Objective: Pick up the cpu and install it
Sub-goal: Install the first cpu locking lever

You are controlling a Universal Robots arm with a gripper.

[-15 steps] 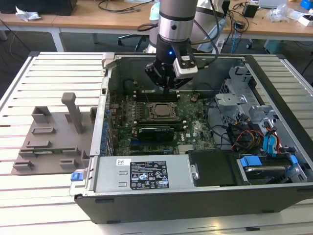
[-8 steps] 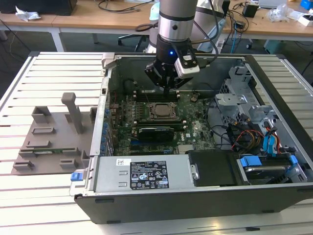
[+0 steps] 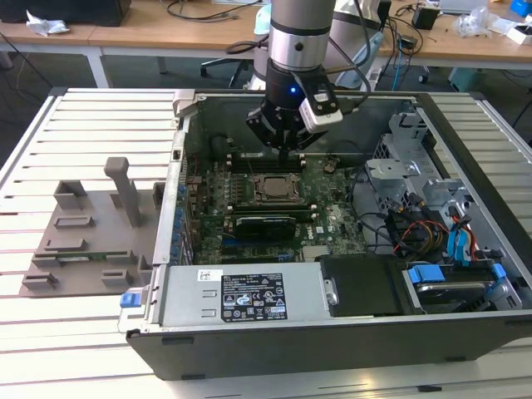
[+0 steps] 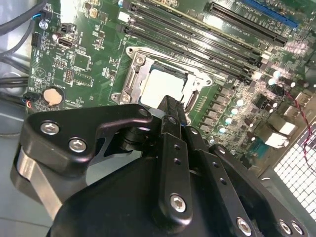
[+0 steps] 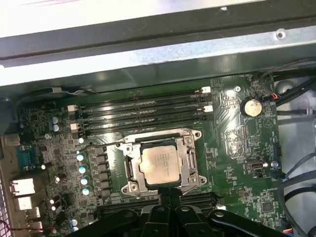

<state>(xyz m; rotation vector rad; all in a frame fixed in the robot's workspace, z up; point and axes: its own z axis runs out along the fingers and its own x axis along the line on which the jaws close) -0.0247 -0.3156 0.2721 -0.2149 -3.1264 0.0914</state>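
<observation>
The cpu point(image 5: 159, 165) lies seated in the socket frame point(image 5: 130, 164); in the exterior view the gripper point(image 3: 284, 150) hangs at its 12 o'clock, fingers point(image 4: 172, 111) pressed together, empty

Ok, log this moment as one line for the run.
cpu: lying in socket | gripper: shut, empty, over motherboard near socket

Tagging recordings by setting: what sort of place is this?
Probably a robotics lab or workshop. An open dark-grey desktop computer case lies on a white slatted metal workbench, and long wooden desks stand behind it.
</observation>
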